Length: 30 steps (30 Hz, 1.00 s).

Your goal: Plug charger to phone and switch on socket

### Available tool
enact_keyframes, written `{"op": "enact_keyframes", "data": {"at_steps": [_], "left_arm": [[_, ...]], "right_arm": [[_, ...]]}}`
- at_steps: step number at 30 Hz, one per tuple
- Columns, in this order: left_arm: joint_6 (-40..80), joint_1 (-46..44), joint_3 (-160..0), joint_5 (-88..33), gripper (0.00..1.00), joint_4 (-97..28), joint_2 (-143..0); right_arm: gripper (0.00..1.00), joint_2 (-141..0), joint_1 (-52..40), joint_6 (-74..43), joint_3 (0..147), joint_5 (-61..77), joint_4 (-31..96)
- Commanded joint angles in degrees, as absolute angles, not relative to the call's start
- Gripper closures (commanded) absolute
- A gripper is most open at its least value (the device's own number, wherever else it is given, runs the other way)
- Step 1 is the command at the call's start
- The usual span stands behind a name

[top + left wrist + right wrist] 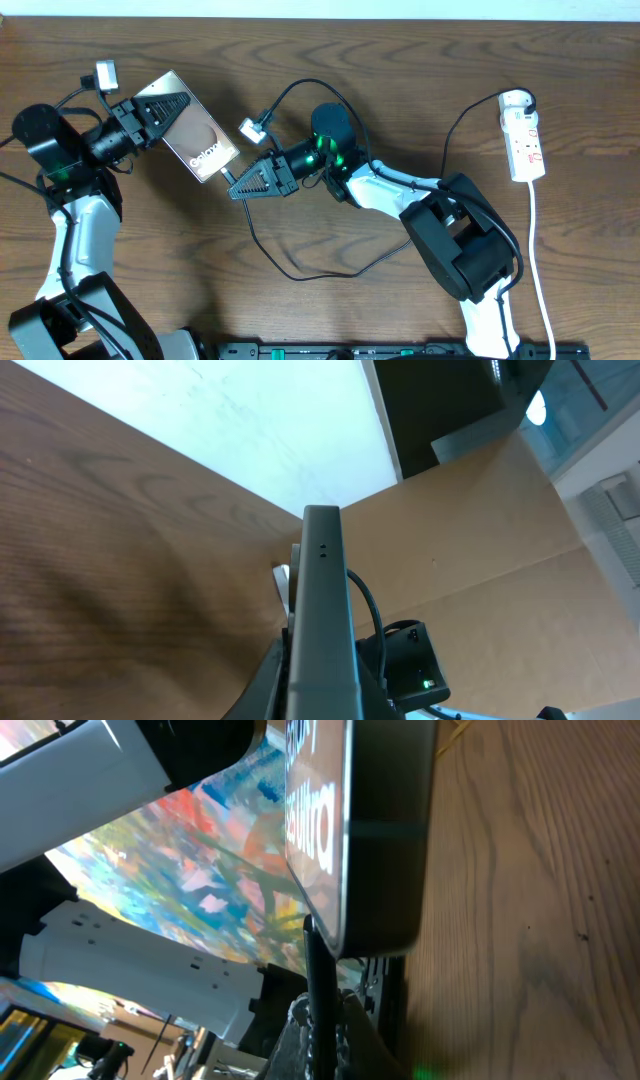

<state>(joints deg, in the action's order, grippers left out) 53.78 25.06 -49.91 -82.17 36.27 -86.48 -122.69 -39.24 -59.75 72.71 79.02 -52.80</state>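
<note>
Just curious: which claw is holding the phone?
The left claw, clamped on the phone; the right claw pinches the black charger plug instead.

Slack charger (448, 140) between right arm (392, 186) and socket (523, 135)

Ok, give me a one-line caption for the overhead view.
Left gripper holds the phone; right gripper holds the charger at the phone's end; socket lies apart, far right.

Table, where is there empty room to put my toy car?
Bare wood lies along the top edge between the phone and the socket, and low down between the left arm and the charger slack. It is crowded at the phone, where the right arm reaches in too.
</note>
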Motion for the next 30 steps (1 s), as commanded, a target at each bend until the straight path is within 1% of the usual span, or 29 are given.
{"op": "enact_keyframes", "data": {"at_steps": [1, 10, 19, 24, 30], "left_arm": [[53.67, 24.29, -50.13, -86.7, 0.92, 36.53, -85.84], [53.65, 22.39, -50.13, -86.89, 0.93, 36.56, -85.84], [53.58, 22.35, -50.13, -87.07, 0.93, 36.56, -85.84], [51.2, 22.35, -50.13, -89.49, 0.92, 36.56, -85.84], [51.05, 22.35, -50.13, -90.04, 0.93, 36.56, -85.84]], "right_arm": [[0.99, -121.84, -39.42, -60.84, 73.3, 74.04, -52.97], [0.99, -121.84, -39.31, -61.1, 73.3, 73.58, -52.97], [0.99, -121.84, -38.81, -61.28, 73.3, 73.65, -52.97], [0.99, -121.84, -38.3, -61.32, 73.3, 74.06, -52.97], [0.99, -121.84, -38.06, -61.78, 73.3, 74.11, -52.97]]}}
